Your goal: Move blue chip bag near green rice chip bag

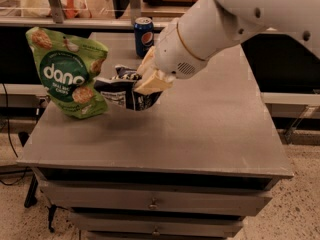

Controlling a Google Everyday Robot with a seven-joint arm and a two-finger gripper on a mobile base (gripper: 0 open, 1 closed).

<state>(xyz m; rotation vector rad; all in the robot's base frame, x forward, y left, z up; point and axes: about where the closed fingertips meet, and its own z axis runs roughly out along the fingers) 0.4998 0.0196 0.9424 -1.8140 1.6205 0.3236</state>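
Three items are showing at the grey counter [215, 134].

Item one: blue chip bag [122, 91], hanging pinched in the claw [149, 80], which is hovering left of centre, well above the surface.

Item two: green rice chip bag [67, 74], standing upright at the left edge, just beside the carried bag; whether they are touching is unclear.

Item three: Pepsi can [143, 35], standing at the back.

Step in hand, as judged: the carry is nearing its end. The next move is calling for lowering, then spreading the claw without toppling the green pouch.
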